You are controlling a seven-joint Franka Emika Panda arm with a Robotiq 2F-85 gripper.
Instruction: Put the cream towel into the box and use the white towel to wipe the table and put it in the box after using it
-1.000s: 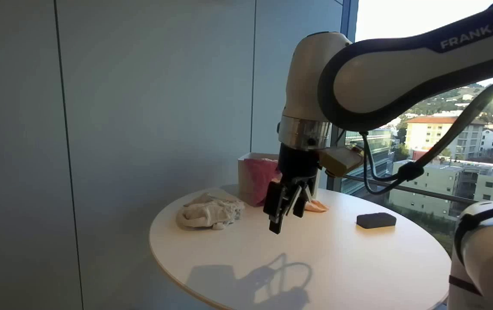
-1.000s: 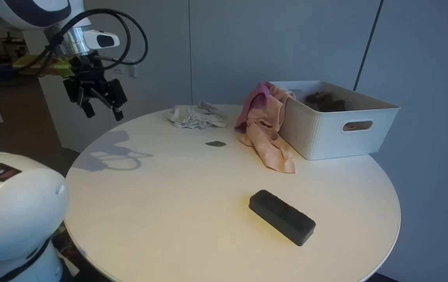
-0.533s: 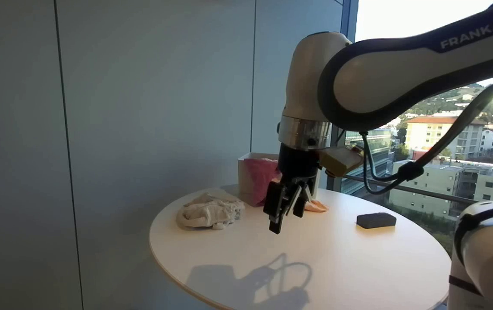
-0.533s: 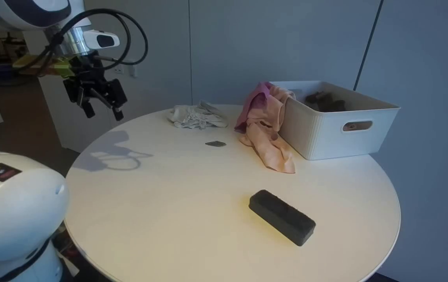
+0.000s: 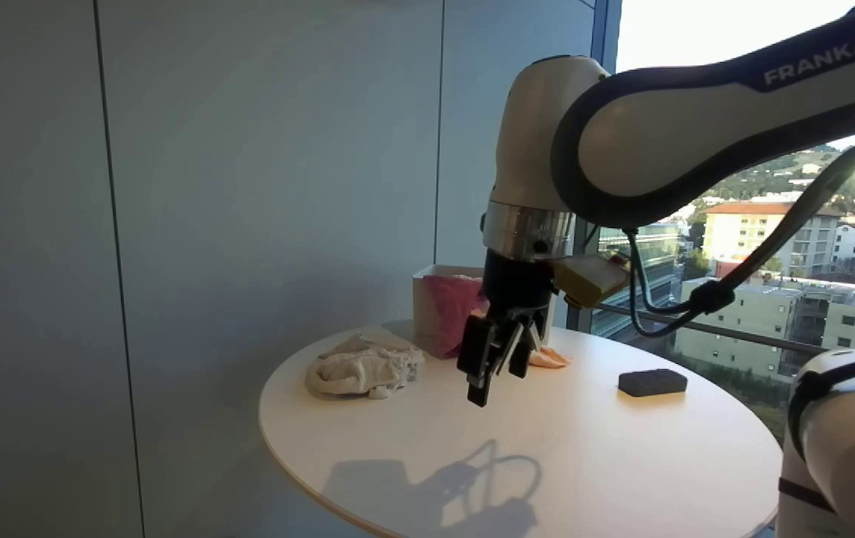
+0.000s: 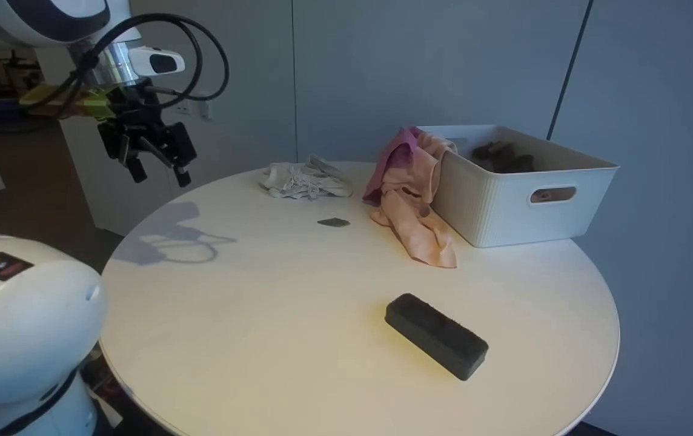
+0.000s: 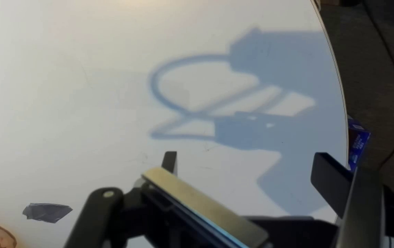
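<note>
In an exterior view: a white rectangular box with ribbed sides (image 6: 516, 212) is sitting on the far right part of a large round white table (image 6: 249, 315), dark brown lumps (image 6: 504, 158) lying inside. A magenta-pink cloth (image 6: 390, 166) and a peach cloth (image 6: 416, 227) are hanging over its side, the peach one trailing onto the table top. Near the table's far edge, outside the box and apart from it, a crumpled cream cloth towel (image 6: 307, 180) is lying in many folds, appearing near-white here. A flat grey scrap (image 6: 334, 222) is lying farther in from that edge. A black rectangular block (image 6: 437, 336) is resting on the table's near right part. A black two-fingered gripper (image 6: 161, 175) is hanging above table level, its jaws standing apart.

In an exterior view: a white-and-black robot arm (image 5: 644, 142) is arching over the table. The towel (image 5: 364, 366) is looking tan-cream, lying by the table's far left edge. The gripper (image 5: 498, 377) is hanging over the table, partly covering the box at the far edge.

In the wrist view: the gripper's fingers (image 7: 329, 182) are standing wide apart, the table top showing between them. The scrap (image 7: 47, 212) is lying well in from the table's rim.
</note>
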